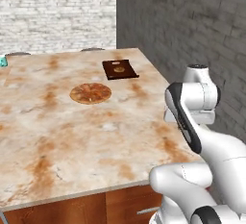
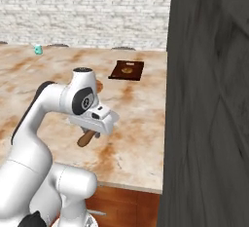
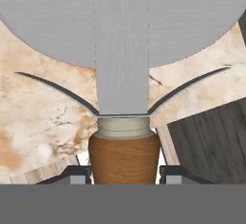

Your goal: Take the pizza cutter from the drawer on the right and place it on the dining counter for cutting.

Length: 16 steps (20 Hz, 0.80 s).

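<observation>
The hand [image 2: 92,132] is clenched on the brown handle of the pizza cutter [image 3: 122,74], holding it over the near right corner of the bench [image 1: 72,136]. It looks light, stiff, blade-heavy; the wooden handle suits gripping. Open marble lies ahead, the pizza [image 1: 90,93] well apart.

Pizza cutter [image 3: 122,50] wheel cut off at top (hand view).

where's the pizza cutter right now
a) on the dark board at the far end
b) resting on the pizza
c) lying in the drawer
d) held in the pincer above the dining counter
d: the pincer is shut on the pizza cutter by its wooden handle, with the dining counter beneath it.
</observation>
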Available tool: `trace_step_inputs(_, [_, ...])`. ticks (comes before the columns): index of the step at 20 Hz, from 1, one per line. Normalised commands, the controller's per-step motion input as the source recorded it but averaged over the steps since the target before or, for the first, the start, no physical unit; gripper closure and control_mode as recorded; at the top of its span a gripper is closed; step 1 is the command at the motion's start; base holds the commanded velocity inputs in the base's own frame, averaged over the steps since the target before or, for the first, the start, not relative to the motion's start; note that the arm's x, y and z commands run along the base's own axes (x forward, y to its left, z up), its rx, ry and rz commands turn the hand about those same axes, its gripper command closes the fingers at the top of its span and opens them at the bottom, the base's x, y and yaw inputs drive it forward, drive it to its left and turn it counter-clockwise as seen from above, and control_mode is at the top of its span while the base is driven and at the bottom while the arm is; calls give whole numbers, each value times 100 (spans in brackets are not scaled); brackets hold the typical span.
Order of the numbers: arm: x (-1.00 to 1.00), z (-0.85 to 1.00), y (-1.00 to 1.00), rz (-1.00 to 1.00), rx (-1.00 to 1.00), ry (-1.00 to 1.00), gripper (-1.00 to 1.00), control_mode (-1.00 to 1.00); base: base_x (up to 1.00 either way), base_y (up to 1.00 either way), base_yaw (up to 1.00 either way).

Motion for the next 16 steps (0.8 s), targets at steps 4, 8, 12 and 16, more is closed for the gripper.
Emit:
trace_step_inputs(4, [97, 0, 4, 5, 1, 0, 100, -100, 0, 0, 0])
trace_step_inputs(8, [94, -16, 1, 5, 0, 0, 100, -100, 0, 0, 0])
trace_step_inputs(12, [92, -24, 18, 5, 0, 0, 100, -100, 0, 0, 0])
trace_step_inputs(16, [68, -25, 22, 12, 0, -1, 100, -100, 0, 0, 0])
